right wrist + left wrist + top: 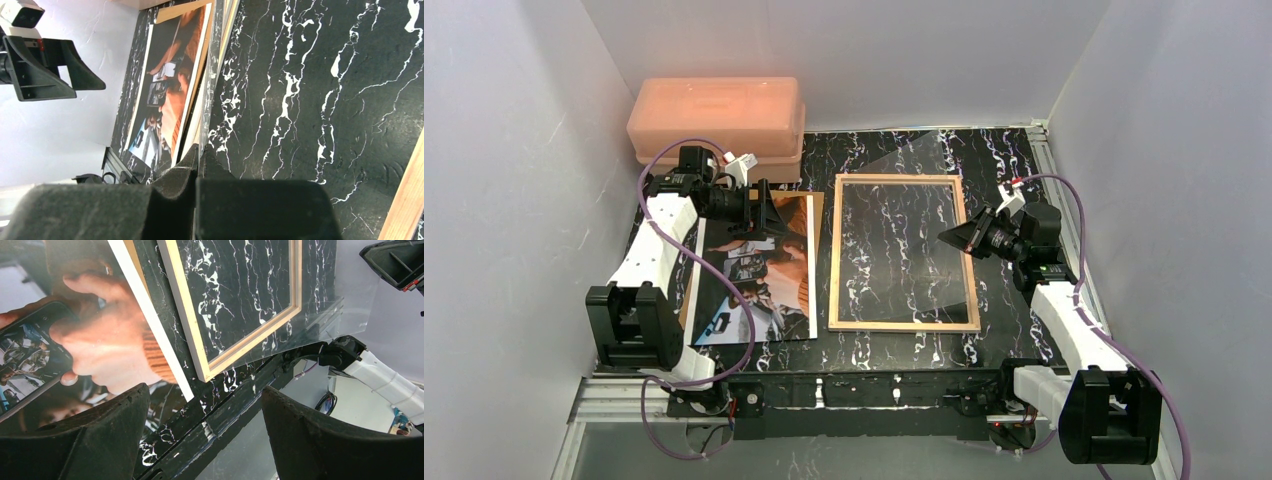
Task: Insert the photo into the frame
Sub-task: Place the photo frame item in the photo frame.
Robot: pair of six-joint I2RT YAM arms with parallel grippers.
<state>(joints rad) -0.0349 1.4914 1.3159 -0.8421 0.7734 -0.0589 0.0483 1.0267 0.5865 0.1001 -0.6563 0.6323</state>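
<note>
Frame: the frame (904, 325) lies flat at the centre of the table (1014, 335), tan wood back up, its opening showing the marble beneath.
Pane: the clear pane (345, 305) stands tilted over the frame, raised along its 3 o'clock side. Whether its other edge rests on the frame cannot be told.
Photo: the photo (774, 270) lies picture side up at 9 o'clock of the frame, just beside it, on a brown backing board (180, 13) that shows past its far edge.
Left gripper: the left gripper (769, 212) hovers over the photo's 12 o'clock end with its jaws spread wide, grasping nothing.
Right gripper: the right gripper (948, 238) is clenched on the thin edge of the pane at the frame's 3 o'clock side.
Other items: a pink box (714, 115) sits at 11 o'clock on the table, well apart from the frame.
Step in hand: judged to be the approach to the photo, which is not yet picked up.
Next move: it calls for one finger to get under the print's edge without taking the board with it, then a carry towards 3 o'clock onto the frame opening.
</note>
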